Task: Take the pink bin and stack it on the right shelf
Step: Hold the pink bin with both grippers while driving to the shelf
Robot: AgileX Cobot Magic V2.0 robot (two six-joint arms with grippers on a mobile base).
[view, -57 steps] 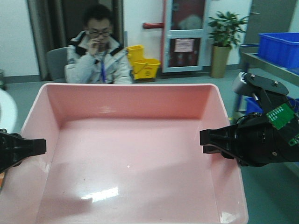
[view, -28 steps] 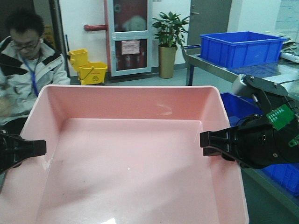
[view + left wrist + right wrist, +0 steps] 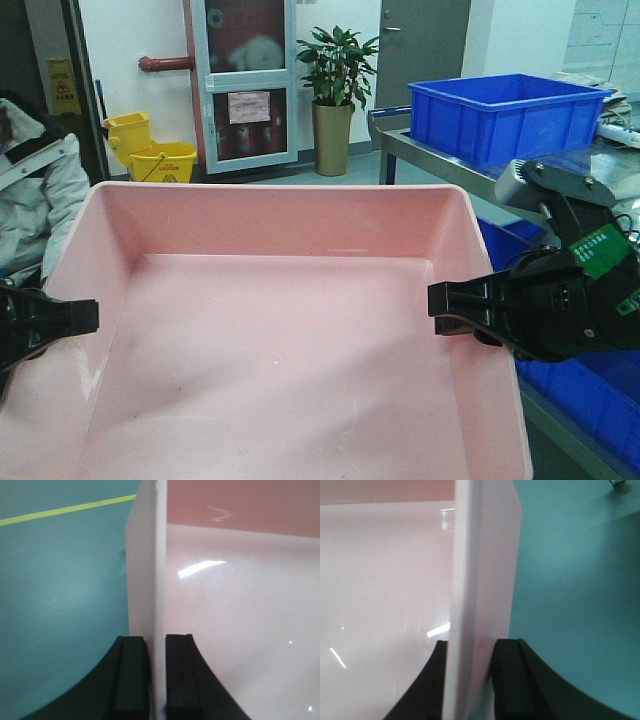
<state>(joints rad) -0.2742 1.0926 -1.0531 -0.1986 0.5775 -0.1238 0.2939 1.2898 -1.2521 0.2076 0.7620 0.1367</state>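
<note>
Facing pink bin (image 3: 280, 340), blue crate (image 3: 500, 115) occupies right shelf (image 3: 432, 160).

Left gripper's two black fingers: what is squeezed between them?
A thin side wall of the pink bin. The left wrist view shows the left gripper pinching its rim, one finger outside the wall and one inside.

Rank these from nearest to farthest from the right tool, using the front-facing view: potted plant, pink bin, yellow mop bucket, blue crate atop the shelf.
1. pink bin, clamped in the right tool itself.
2. blue crate, atop the right shelf, behind the tool.
3. potted plant, centre, by the back wall.
4. yellow mop bucket, far left of the plant.
</note>
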